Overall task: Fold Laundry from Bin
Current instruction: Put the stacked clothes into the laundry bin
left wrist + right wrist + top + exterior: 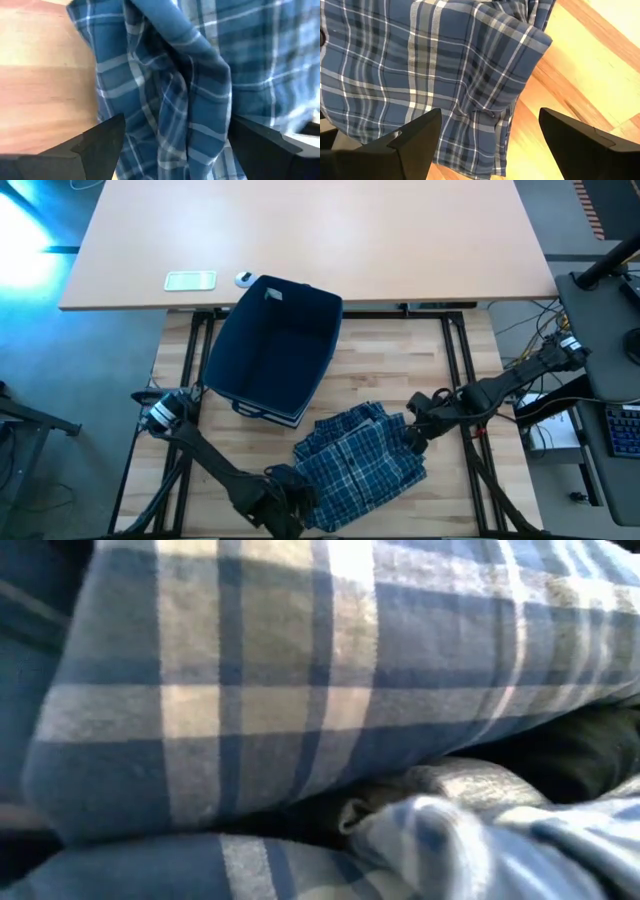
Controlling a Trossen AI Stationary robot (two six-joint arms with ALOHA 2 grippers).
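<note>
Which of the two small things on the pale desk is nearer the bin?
The small round white object, right by the bin rim; the flat rectangular one lies farther left.

The low view is filled by plaid cloth point(300, 670) pressed close to the lens — the worktop, the bin and both arms are hidden behind it. A grey fold point(470, 785) and a dark patch point(580, 750) beneath the plaid are too blurred to identify. In the high view, the left end effector point(290, 502) is over the edge of the cloth pile — its fingers cannot be made out there.
</note>
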